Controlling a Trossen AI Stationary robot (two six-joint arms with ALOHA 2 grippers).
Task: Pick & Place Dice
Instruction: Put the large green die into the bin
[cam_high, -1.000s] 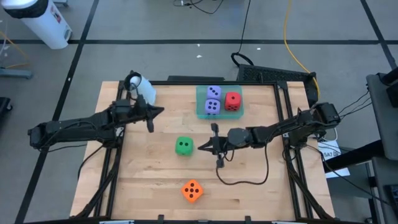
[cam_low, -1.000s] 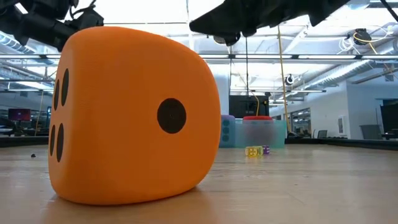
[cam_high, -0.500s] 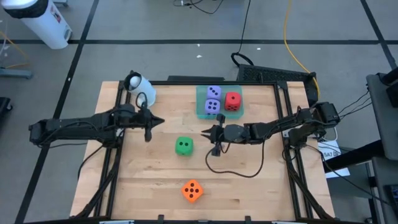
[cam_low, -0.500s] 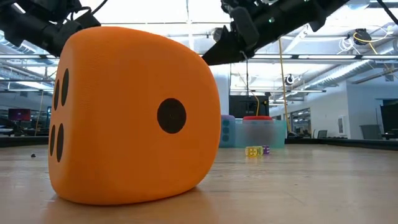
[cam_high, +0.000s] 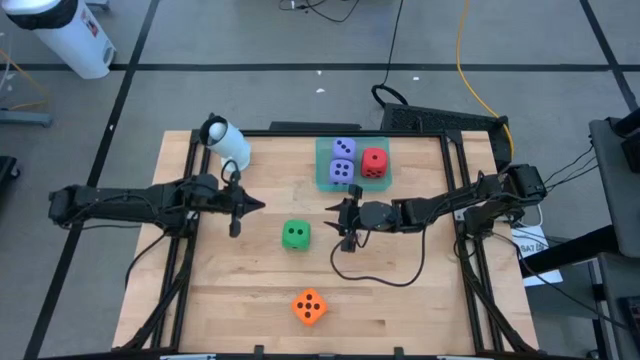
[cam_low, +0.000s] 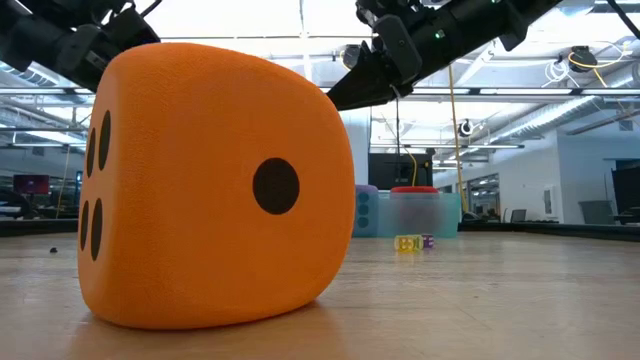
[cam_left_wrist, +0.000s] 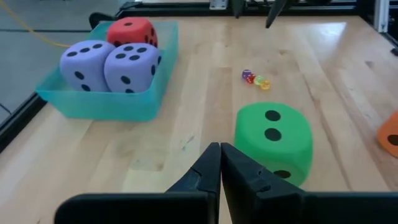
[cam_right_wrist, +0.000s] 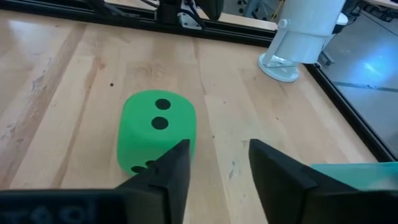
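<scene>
A pale wooden tabletop (cam_high: 400, 290) framed by black rails is set on a grey floor (cam_high: 250, 40) crossed by dark tape lines. A white cylindrical bin (cam_high: 70, 35) is seen at the floor's far left corner, and a yellow cable (cam_high: 465, 55) is trailed across it. Beyond the tabletop, a large open hall is shown, with ceiling beams (cam_low: 520, 95), bright overhead light and monitors (cam_low: 30, 184).

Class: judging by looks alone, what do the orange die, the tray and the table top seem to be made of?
Orange die: probably soft foam, matte, finely textured skin, rounded edges.
Tray: likely translucent teal plastic; dice show through its wall.
Table top: wood, light planks with visible grain, smooth finish.
</scene>
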